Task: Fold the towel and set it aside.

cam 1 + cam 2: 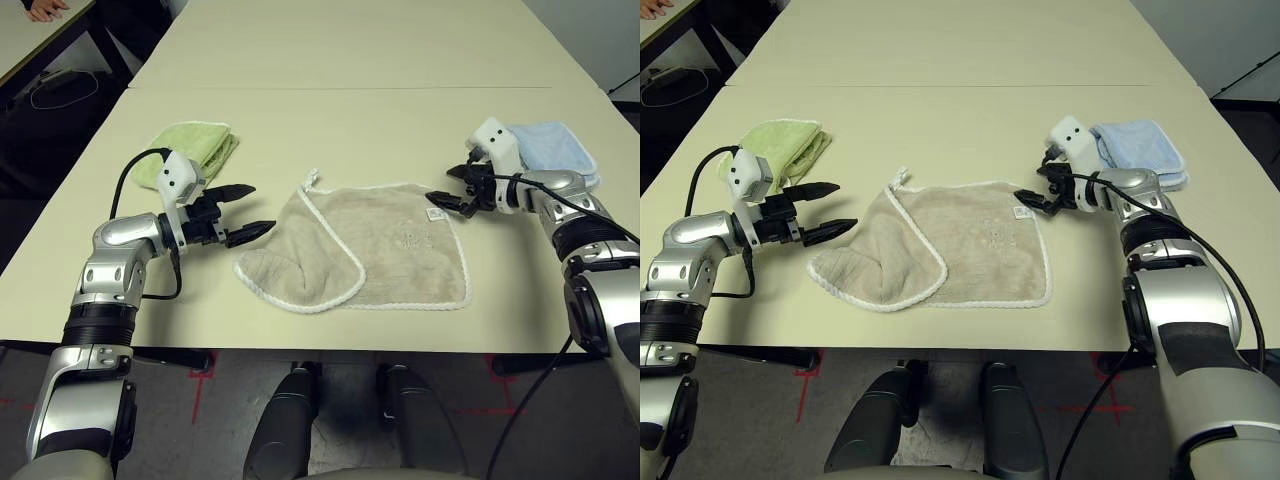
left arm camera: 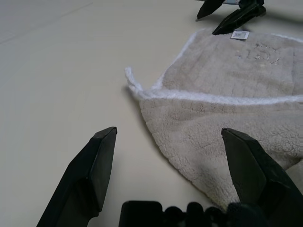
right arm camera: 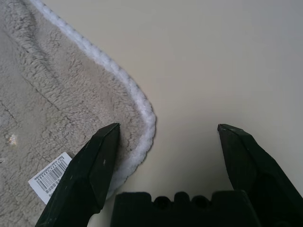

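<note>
The towel [image 1: 385, 245], beige terry with white edging, lies on the table [image 1: 330, 130] in front of me, its near left corner folded over onto itself. A white loop [image 1: 312, 180] sticks out at its far left corner and a small white tag [image 1: 435, 213] sits near its far right corner. My left gripper [image 1: 248, 211] hovers open just left of the towel's left edge, nothing between its fingers. My right gripper [image 1: 447, 195] is open at the far right corner, one fingertip [image 3: 102, 156] over the towel's edging beside the tag [image 3: 49, 176], the other over bare table.
A light green folded towel [image 1: 195, 150] lies behind my left gripper. A light blue folded towel [image 1: 555, 150] lies behind my right wrist. A second table joins at the back, and a person's hand [image 1: 45, 8] rests on a side table at far left.
</note>
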